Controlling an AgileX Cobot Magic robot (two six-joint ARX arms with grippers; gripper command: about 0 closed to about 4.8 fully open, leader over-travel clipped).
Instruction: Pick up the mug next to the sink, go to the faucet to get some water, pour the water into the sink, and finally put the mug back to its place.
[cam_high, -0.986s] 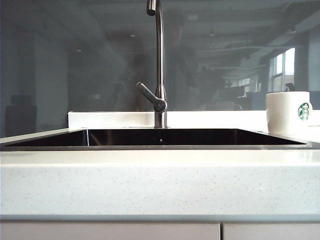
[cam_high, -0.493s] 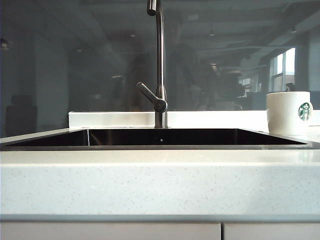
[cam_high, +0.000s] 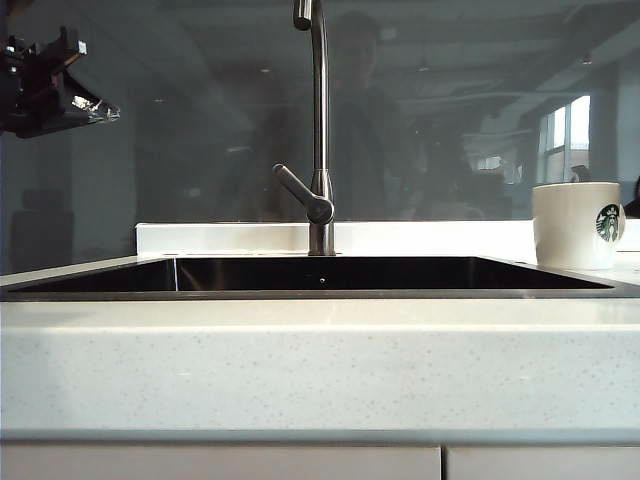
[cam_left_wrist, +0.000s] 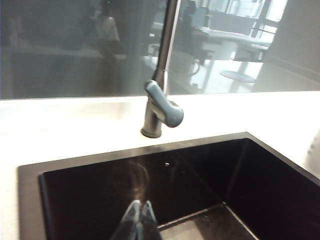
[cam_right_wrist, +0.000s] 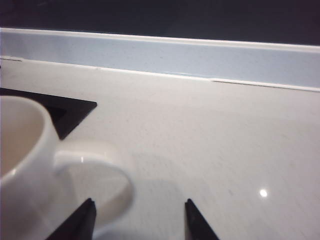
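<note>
The sink (cam_high: 320, 275) takes the middle of the white counter (cam_high: 320, 370), with the faucet (cam_high: 319, 130) behind it. The mug (cam_high: 576, 225) stands upright on the counter, just beside the sink's right end. It looks stiff, glazed and probably slippery, and it can break, so I judge the handle (cam_right_wrist: 107, 172) the safest hold. The right gripper (cam_right_wrist: 139, 217) has wide jaws near this handle, holding nothing. The left gripper (cam_left_wrist: 138, 222), pressed together and empty, hangs above the basin.
</note>
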